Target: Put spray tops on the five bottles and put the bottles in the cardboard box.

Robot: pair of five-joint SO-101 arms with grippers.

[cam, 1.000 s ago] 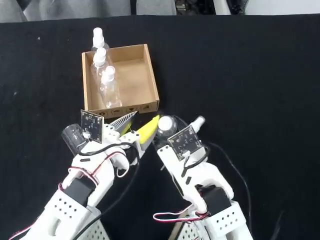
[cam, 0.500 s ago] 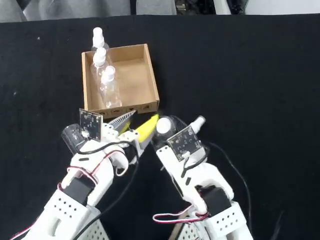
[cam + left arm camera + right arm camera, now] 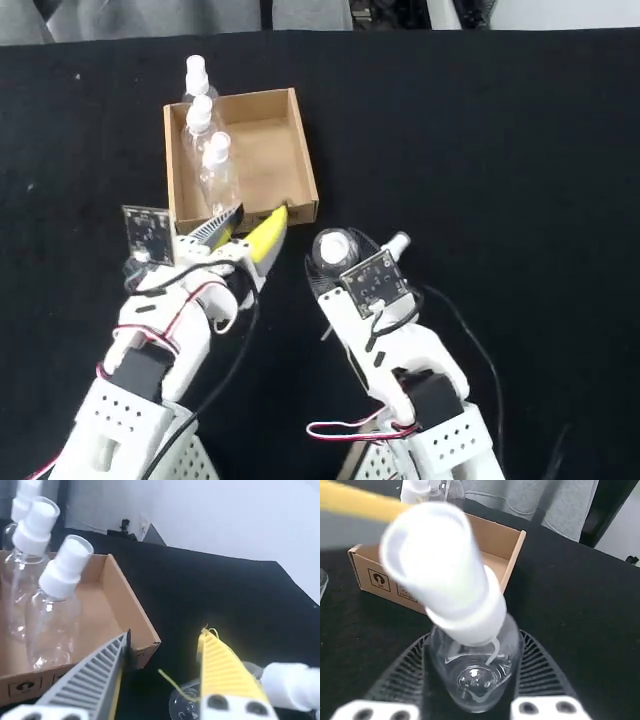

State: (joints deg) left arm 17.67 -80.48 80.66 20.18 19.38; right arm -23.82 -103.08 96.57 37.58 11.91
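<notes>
From above, the left end effector (image 3: pixel 243 228) is hanging spread apart at the near wall of the cardboard box (image 3: pixel 300 150). Beside it, the right end effector (image 3: pixel 331 262) is clamping a bottle (image 3: pixel 331 247) over the counter (image 3: pixel 500 150).

In the left wrist view, capped bottles (image 3: pixel 52 605) are standing in the box ahead of its parted fingers.

In the right wrist view, the jaws are gripping the bottle's clear body below its spray top (image 3: pixel 442 565).

A brown open-topped cardboard box (image 3: pixel 272 150) sits on the black counter (image 3: pixel 500 150). Two clear plastic bottles with white spray tops (image 3: pixel 212 165) are inside, along its left wall. A third white spray top (image 3: pixel 196 72) shows at the far left corner. The left end effector (image 3: pixel 255 218), grey and yellow fingers spread, is at the box's near wall. The right end effector (image 3: pixel 333 268) holds an upright capped clear bottle (image 3: pixel 332 247) near the box's front.
</notes>
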